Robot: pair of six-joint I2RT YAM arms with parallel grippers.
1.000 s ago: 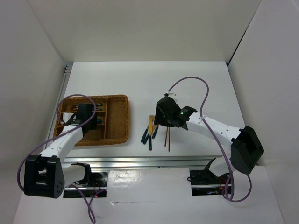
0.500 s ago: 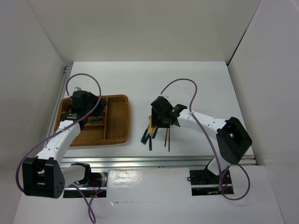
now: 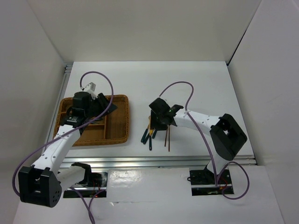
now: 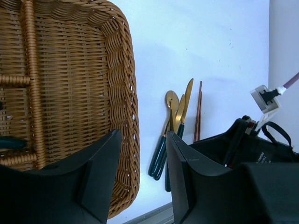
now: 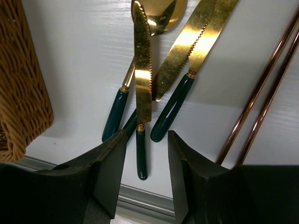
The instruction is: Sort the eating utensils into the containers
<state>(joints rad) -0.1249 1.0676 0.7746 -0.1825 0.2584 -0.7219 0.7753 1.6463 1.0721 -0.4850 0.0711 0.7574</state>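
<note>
Right gripper [image 5: 145,158] was spread, straddling the teal handle of a gold knife [image 5: 142,70] in the pile at 3 o'clock of the wicker tray [image 3: 126,119]. Looked like the pickup step, next it'd need a clean pinch.

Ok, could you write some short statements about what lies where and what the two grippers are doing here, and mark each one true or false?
1. The chopsticks lie on the table, outside the tray. True.
2. The left gripper holds a fork. False: its jaws are apart with nothing between them, and it is above the tray.
3. The right gripper is low over the utensils beside the tray. True.
4. Every utensil is already in the tray. False: two knives, a spoon and the chopsticks are on the table.
5. A teal handle shows inside the tray. True.
</note>
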